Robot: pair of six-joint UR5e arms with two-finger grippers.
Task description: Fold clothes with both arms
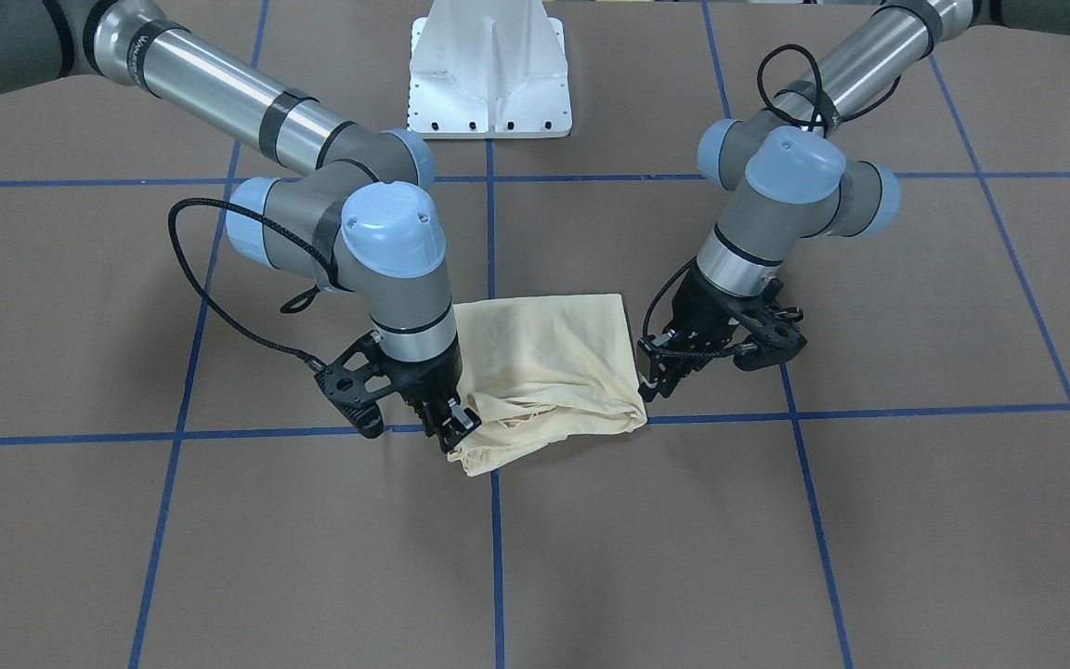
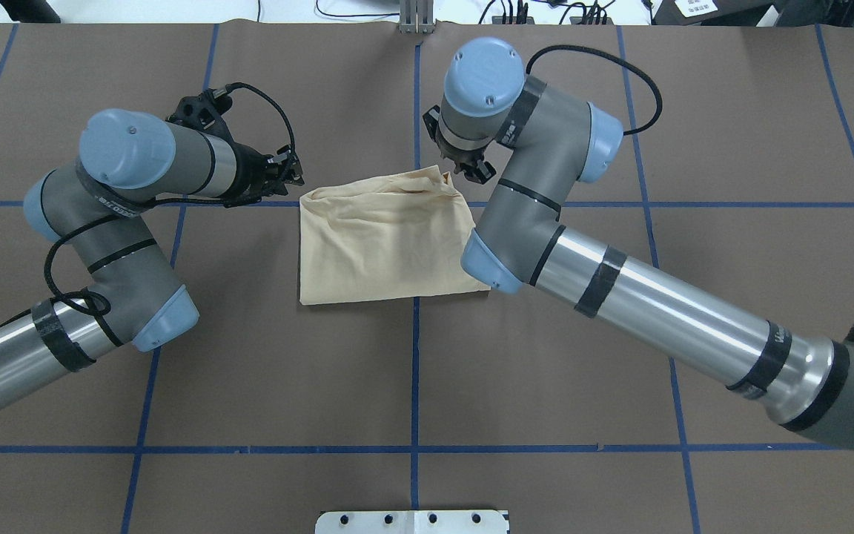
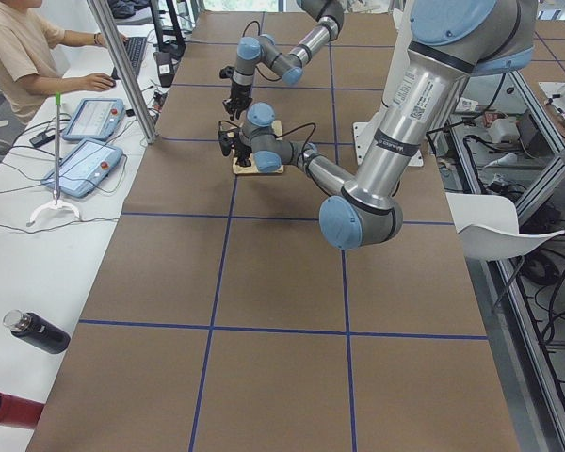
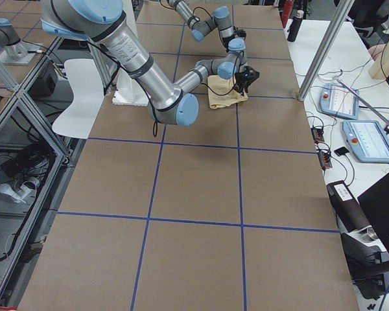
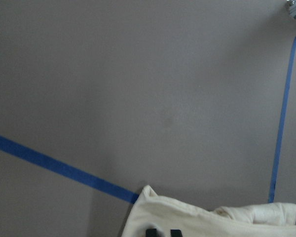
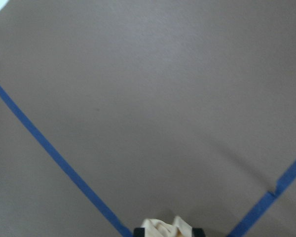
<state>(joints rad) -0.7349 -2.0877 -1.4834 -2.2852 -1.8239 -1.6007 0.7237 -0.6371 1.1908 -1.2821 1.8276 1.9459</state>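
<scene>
The thin, limp, light T-shirt (image 1: 544, 353) is best pinched at its rumpled far corners, where the opening right tool (image 1: 456, 429) has let go of bunched cloth; whether the near-closed left tool (image 1: 651, 383) holds any, I cannot tell.

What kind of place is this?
Probably a robotics lab: a left arm and right arm flank a shirt on a tape-gridded table, while a person sits at control tablets alongside.

Even bright overhead light, soft shadow beside T-shirt (image 5: 187, 217), wrist views blurry.
</scene>
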